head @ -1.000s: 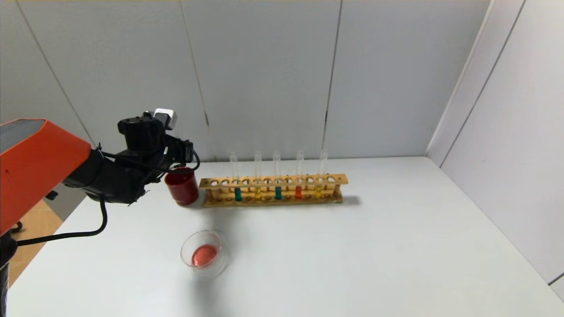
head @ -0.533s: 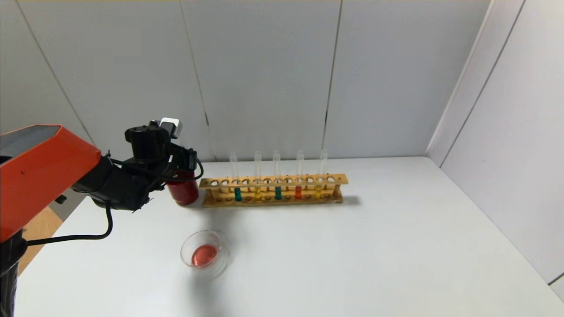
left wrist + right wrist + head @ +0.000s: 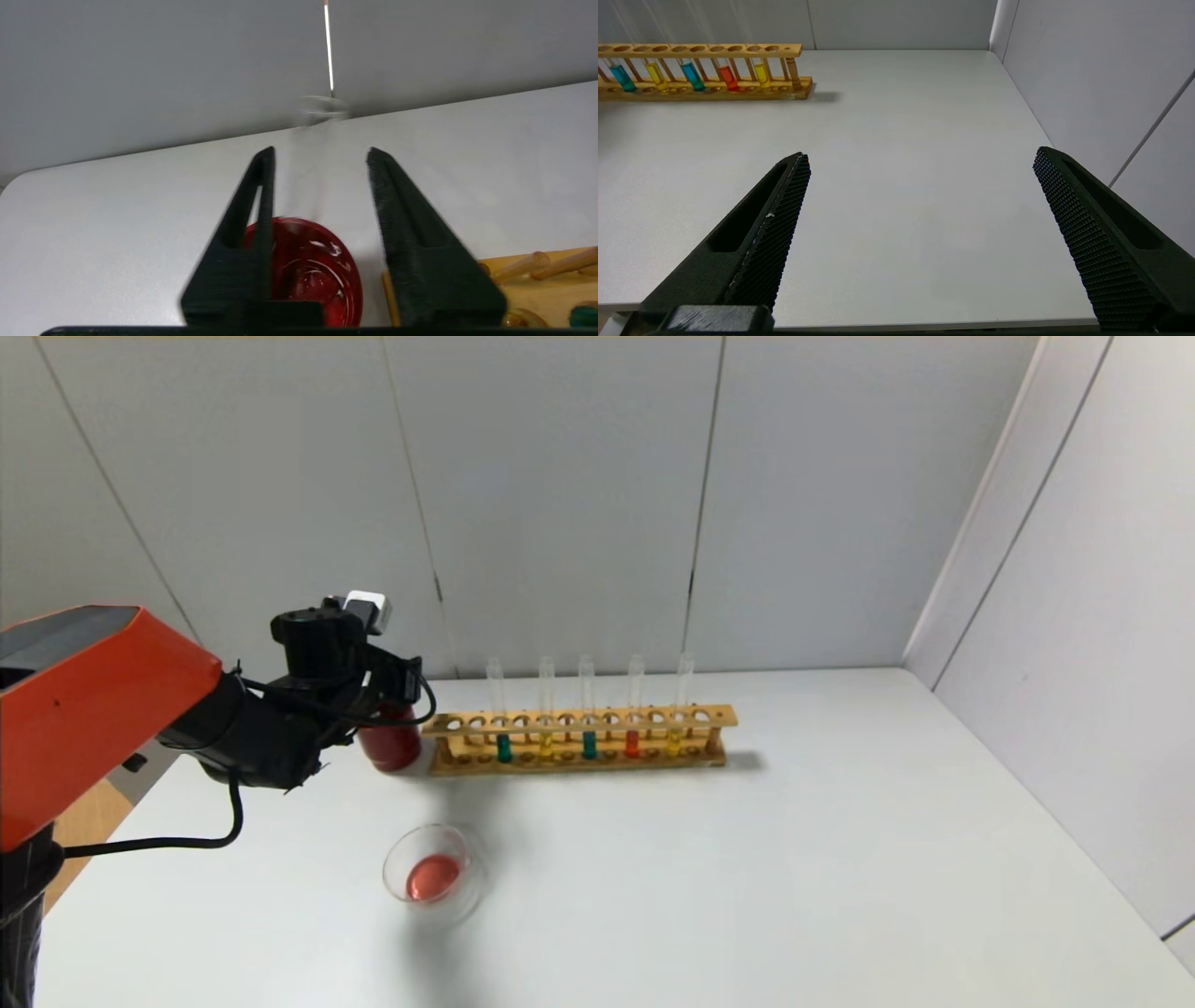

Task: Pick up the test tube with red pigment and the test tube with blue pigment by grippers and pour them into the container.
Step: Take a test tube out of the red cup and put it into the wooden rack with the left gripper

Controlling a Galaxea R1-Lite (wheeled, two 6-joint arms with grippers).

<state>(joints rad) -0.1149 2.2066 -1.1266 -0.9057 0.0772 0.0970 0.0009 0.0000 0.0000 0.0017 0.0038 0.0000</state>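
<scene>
From the head, the left gripper [image 3: 397, 683] reached over the dark red cup [image 3: 390, 747] beside the rack [image 3: 579, 739]; the container [image 3: 434, 875] sat nearer, holding red liquid. The left wrist showed its fingers [image 3: 261, 196] apart over the cup, perhaps around a blurred empty tube [image 3: 310, 163]. The right wrist showed the right gripper [image 3: 920, 168] spread wide above the table [image 3: 901, 177], with the test tube with red pigment [image 3: 728, 77] and the test tube with blue pigment [image 3: 692, 76] racked.

Rack [image 3: 579, 739]: light tan wood, w/ round holes along top rail.
Tubes in rack, clear glass; liquid left to right: teal-blue [image 3: 504, 748], yellow [image 3: 546, 746], teal-blue [image 3: 589, 745], orange-red [image 3: 632, 743], yellow [image 3: 674, 742].
Cup [image 3: 390, 744]: dark red.
Dish [image 3: 435, 874]: clear glass, pinkish-red liquid inside.
Left gripper [image 3: 320, 158]: black; silver-white block on top; arm casing orange-red, cable black.
Right gripper [image 3: 920, 158]: black, fine dotted grid texture on pads.
Table [image 3: 794, 859]: white. Wall panels: pale grey.
</scene>
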